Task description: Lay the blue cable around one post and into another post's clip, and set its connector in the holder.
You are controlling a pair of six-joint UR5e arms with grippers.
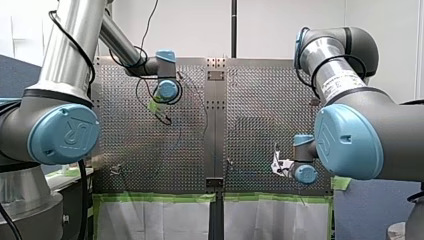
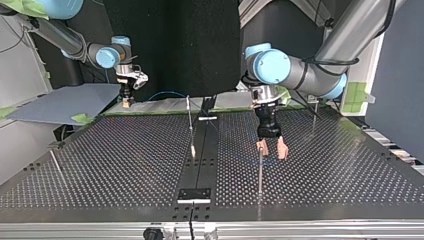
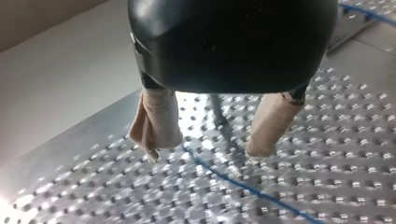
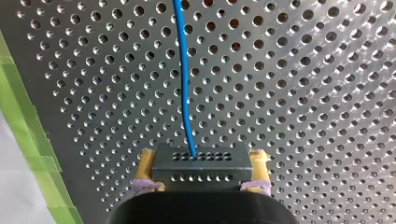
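In the right wrist view my right gripper is shut on a black connector block with rows of small holes. The blue cable leaves the block and runs ahead over the perforated table. In the top view that gripper hangs at the far left edge of the table. My left gripper stands open near the middle, its beige pads just above the table and astride the blue cable. A thin post rises right by them, on the near side in the top view.
Further thin posts stand on the perforated table. A black plate with a small fixture lies on the centre strip at the near edge of the top view. Green tape lines the table's edge by my right gripper.
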